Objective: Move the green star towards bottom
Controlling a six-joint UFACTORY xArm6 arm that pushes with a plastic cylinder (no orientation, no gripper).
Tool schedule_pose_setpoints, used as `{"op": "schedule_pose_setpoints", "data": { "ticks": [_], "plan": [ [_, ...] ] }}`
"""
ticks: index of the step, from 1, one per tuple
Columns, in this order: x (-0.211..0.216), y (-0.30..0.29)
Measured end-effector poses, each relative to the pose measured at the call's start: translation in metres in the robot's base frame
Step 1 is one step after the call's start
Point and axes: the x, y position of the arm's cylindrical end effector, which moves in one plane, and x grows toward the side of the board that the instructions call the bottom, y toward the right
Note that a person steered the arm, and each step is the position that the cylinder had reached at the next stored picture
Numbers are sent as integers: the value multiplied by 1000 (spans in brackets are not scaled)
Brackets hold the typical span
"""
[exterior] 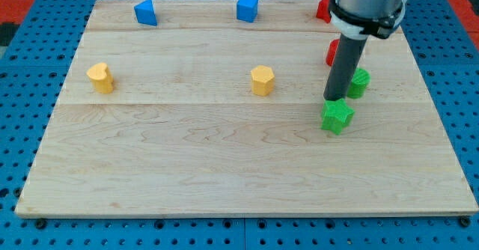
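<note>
On the bench (224,160), my tip (334,99) touches the top side of the star (337,116), with a round block (359,82) just right of the rod. Two blocks (331,53) (322,9) sit partly hidden behind the rod. A hexagonal block (263,79) lies centrally, another (100,78) far left, and three (146,13) (248,7) along the top edge.

Bright even light, soft faint shadows under blocks, sharp focus, no glare

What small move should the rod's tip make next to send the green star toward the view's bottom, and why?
Probably a short push straight toward the view's bottom. My tip sits right at the top edge of the green star, and bare board lies below the star.
</note>
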Motion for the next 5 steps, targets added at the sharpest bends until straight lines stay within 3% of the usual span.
{"op": "schedule_pose_setpoints", "data": {
  "ticks": [1, 5],
  "plan": [
    [26, -2],
    [27, 3]
  ]
}}
